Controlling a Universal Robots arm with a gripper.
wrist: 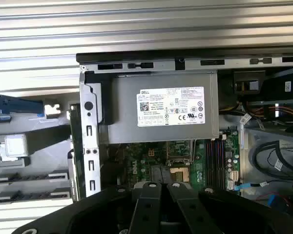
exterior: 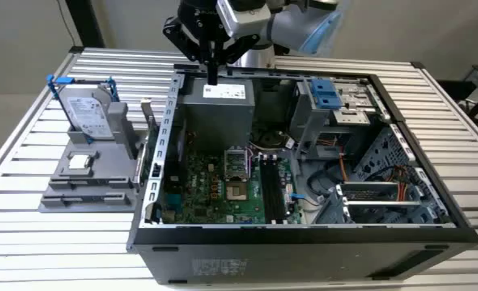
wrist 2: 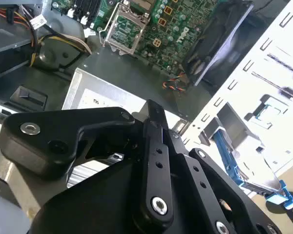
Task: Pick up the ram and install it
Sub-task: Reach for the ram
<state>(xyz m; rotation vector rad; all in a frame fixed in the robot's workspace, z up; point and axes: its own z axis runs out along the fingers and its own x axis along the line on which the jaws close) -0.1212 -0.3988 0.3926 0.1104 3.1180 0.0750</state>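
In the exterior view the gripper (exterior: 213, 76) hangs at 12 o'clock over the open computer case (exterior: 304, 233). Its fingers are pressed together into one narrow point with nothing between them, just above the grey power supply (exterior: 219, 109). Both wrist views show the same closed fingers, with the gripper (wrist: 163, 178) over the power supply (wrist: 161, 107) and the green motherboard (wrist 2: 156, 29) beyond. The ram (exterior: 148, 130) appears to stand on its long edge at 9 o'clock from the case, just outside the case wall. It sits at the right side of the grey fixture (exterior: 85, 182); in the first wrist view it is a thin dark strip (wrist: 75, 161) beside that wall. On the fixture, the hard drive (exterior: 89, 112) stands upright at 10 o'clock, with the processor chip (exterior: 79, 160) lying flat below it. The black memory slots (exterior: 270, 188) on the motherboard look unfilled. Everything rests on the slatted bench (exterior: 28, 242).
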